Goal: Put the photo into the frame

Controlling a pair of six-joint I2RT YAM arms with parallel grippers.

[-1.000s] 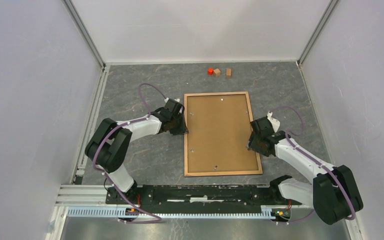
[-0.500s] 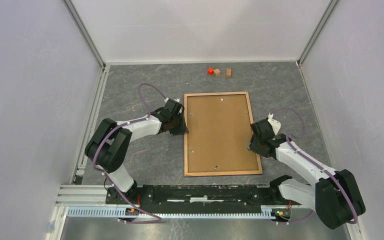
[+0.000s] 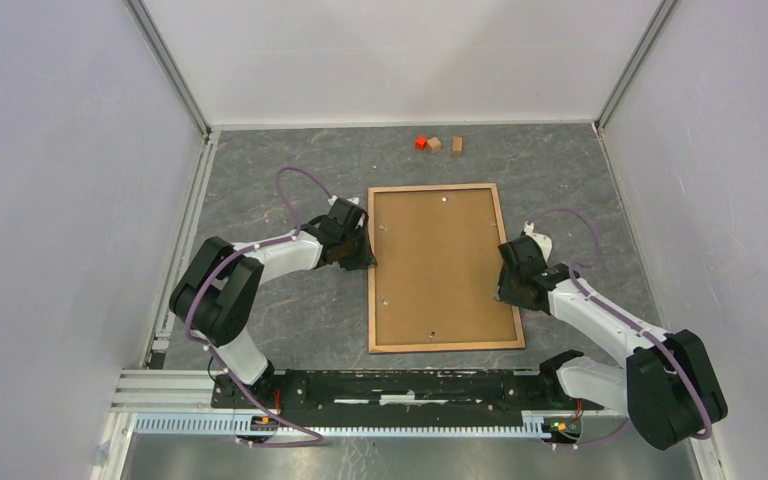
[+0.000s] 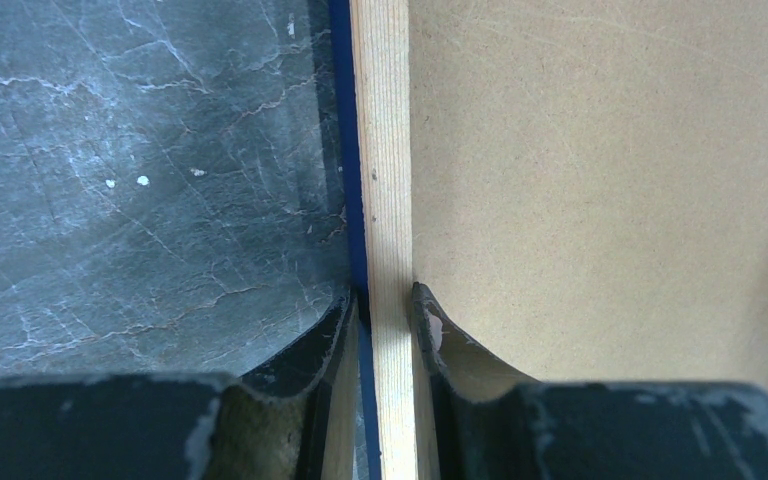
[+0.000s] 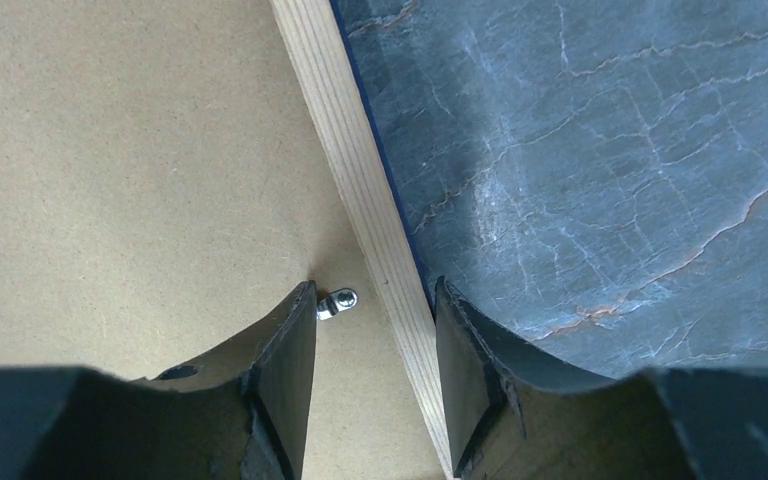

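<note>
Frame lies flat on the grey table, mid-scene, long sides running near to far. Light wood side is up, with the dark blue showing only along the outer edge. A brown backing board fills the opening.

Left gripper is on the frame's left rail, about halfway along. In my wrist view both fingers press the rail, 1 on the blue outer edge and 1 on the inner wood edge. I read the jaws as clamped on the frame.

Right gripper straddles the right rail, nearer the near corner. Its jaws stand apart: the outer finger sits just beside the rail, and the inner finger is over the board with a clear gap. A small metal clip sits in that gap. No grip there.

3 small blocks at the far edge, 1 red and 2 wood, well apart from the frame.
</note>
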